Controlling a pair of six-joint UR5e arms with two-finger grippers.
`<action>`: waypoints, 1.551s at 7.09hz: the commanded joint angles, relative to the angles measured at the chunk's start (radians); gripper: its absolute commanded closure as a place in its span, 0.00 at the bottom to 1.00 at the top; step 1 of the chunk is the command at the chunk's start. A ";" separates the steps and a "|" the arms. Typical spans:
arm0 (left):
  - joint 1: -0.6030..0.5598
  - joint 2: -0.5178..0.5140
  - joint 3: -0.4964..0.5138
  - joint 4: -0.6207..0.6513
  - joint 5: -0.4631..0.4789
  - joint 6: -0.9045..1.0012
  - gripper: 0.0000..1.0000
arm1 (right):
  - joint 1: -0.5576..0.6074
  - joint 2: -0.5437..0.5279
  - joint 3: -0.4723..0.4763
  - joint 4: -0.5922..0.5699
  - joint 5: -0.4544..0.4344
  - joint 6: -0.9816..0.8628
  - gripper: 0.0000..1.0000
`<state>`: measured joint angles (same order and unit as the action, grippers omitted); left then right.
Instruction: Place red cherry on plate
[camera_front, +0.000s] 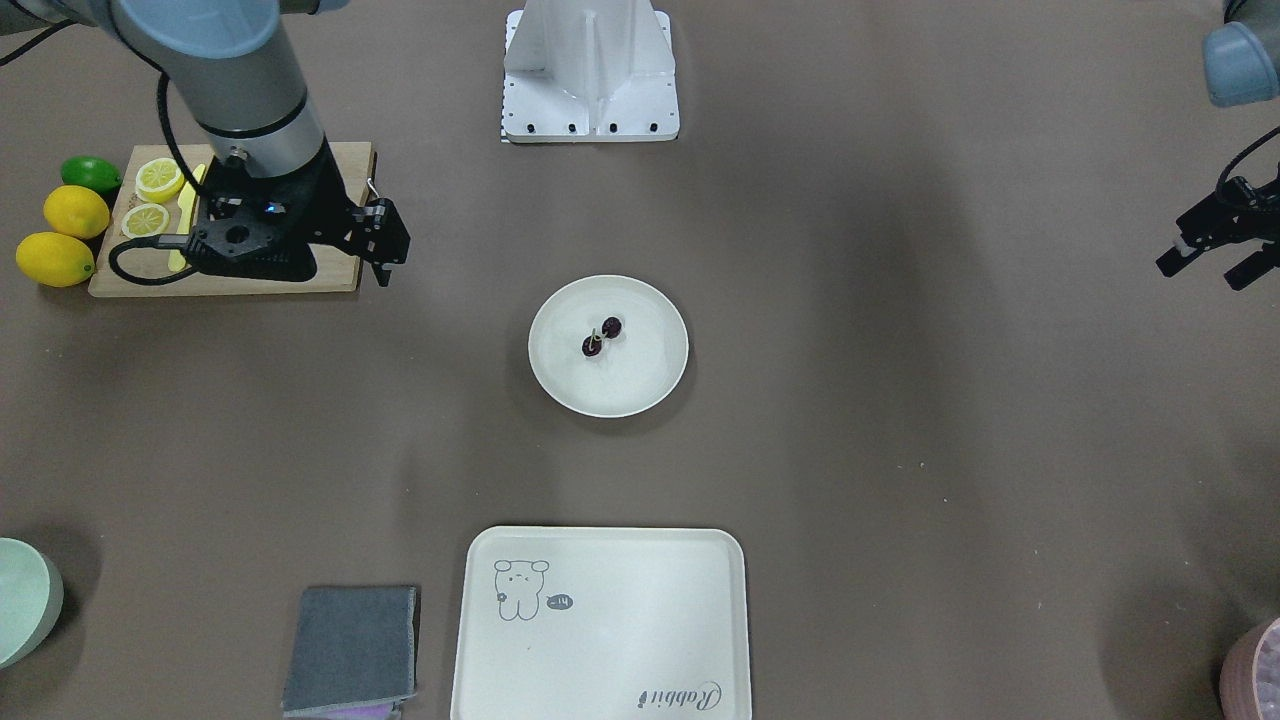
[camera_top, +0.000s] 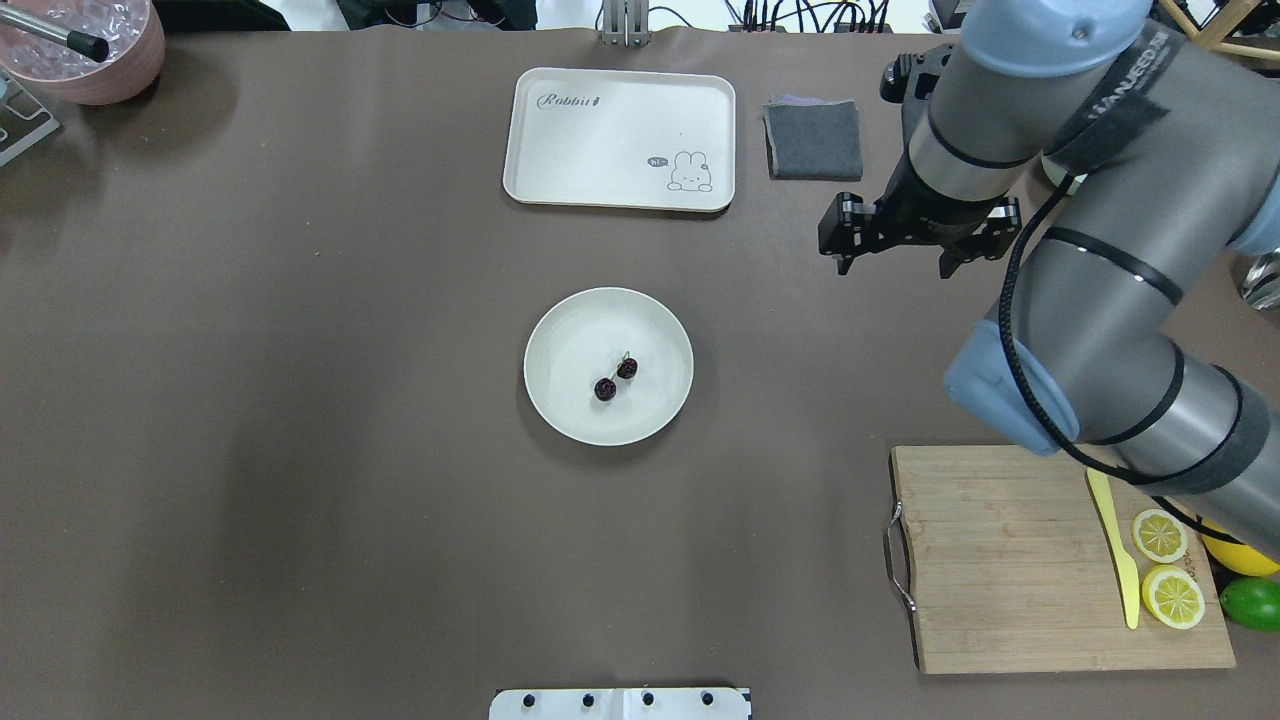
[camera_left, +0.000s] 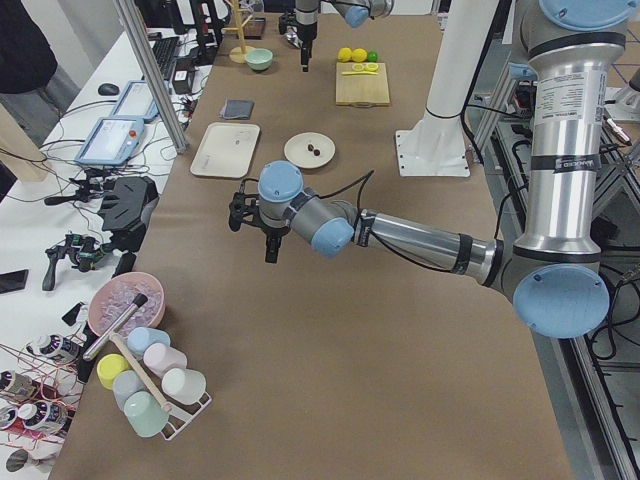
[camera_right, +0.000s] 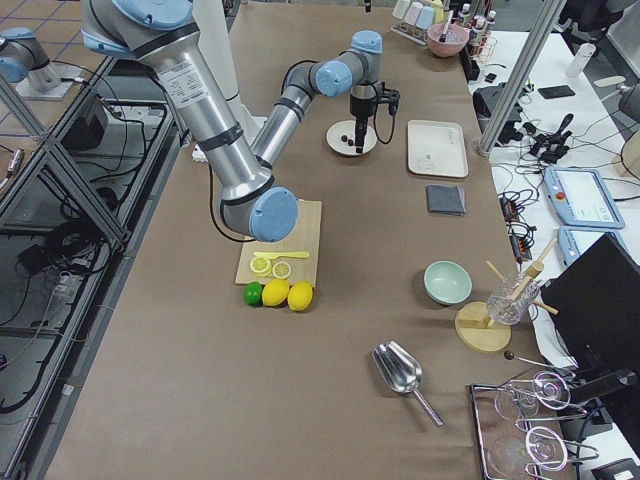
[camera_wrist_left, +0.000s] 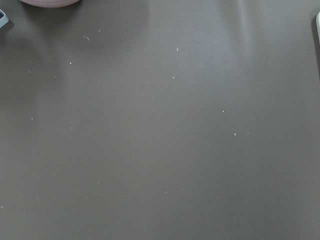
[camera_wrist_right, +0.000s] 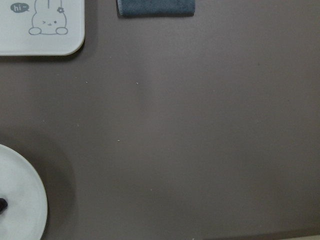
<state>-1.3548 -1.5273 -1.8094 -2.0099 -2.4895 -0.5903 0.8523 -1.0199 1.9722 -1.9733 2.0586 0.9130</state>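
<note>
"Maroon pair on its stem: where does it lie?"
"The red cherry (camera_front: 601, 337) lies near the middle of the plate (camera_front: 640, 395), and neither arm touches it."
"And the grippers?"
"The left gripper (camera_front: 1200, 275) hangs with fingers parted, well apart from the plate. The right gripper (camera_front: 385, 262) is parted too."

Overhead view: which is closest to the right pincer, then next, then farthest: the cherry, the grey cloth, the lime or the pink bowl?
Starting from the right pincer:
1. The grey cloth, just beyond it.
2. The cherry, on the plate in the middle.
3. The lime, at the near right corner.
4. The pink bowl, in the far left corner.
</note>
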 joint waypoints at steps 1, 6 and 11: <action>-0.053 0.114 0.002 0.002 -0.035 0.178 0.02 | 0.150 -0.054 0.007 -0.002 0.044 -0.274 0.00; -0.093 0.095 0.123 0.005 -0.035 0.336 0.02 | 0.606 -0.363 -0.038 -0.002 0.190 -1.112 0.00; -0.052 0.024 0.073 0.066 -0.034 0.215 0.02 | 0.720 -0.492 0.059 -0.038 0.218 -1.115 0.00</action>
<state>-1.4097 -1.4751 -1.7336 -1.9682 -2.5245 -0.3493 1.5646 -1.4936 2.0039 -2.0076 2.2754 -0.2020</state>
